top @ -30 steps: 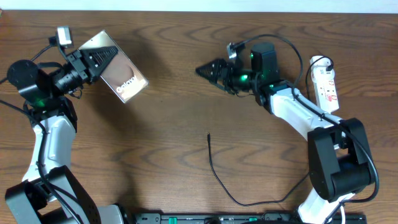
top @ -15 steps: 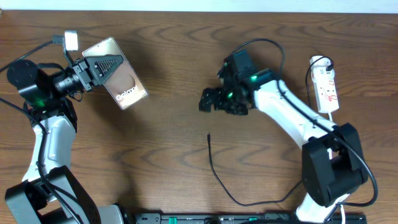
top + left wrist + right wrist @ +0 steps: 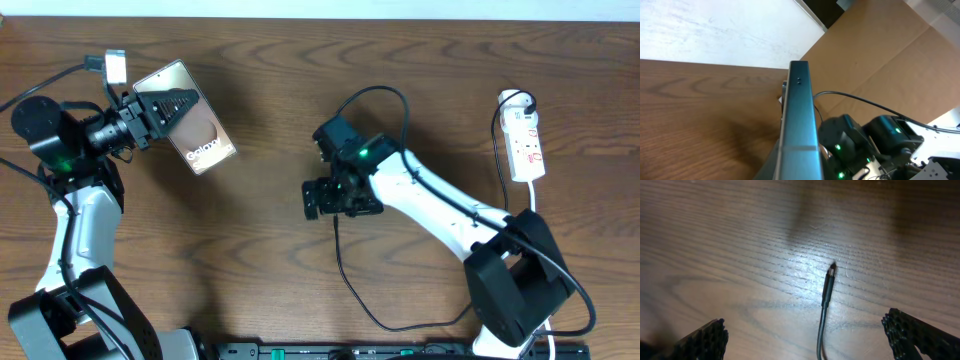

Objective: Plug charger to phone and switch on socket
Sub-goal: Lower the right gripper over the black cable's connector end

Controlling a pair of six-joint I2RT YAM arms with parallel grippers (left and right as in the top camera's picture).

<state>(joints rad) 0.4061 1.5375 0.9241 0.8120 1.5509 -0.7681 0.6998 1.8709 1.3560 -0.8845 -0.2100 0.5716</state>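
**A:** Phone (image 3: 197, 135) first, on the far left. Where was it?

**B:** Clamped in the left gripper (image 3: 172, 104). The fingers were closed on its upper end and it looked held off the table (image 3: 250, 290), tilted, Galaxy screen showing.

**A:** And the middle?

**B:** The right gripper (image 3: 335, 198) hovered over the charger (image 3: 346, 277). Its fingers (image 3: 912, 330) were spread wide and held nothing. The plug tip (image 3: 828, 282) lay flat on the wood between them, cable trailing toward the near edge.

**A:** The socket (image 3: 524, 140)?

**B:** Far right, well apart from both arms.

**A:** What could have gone wrong?

**B:** The tip was thin and low. Closing off-centre might have skidded it aside or pinched the cable behind it, leaving the tip crooked for the port.
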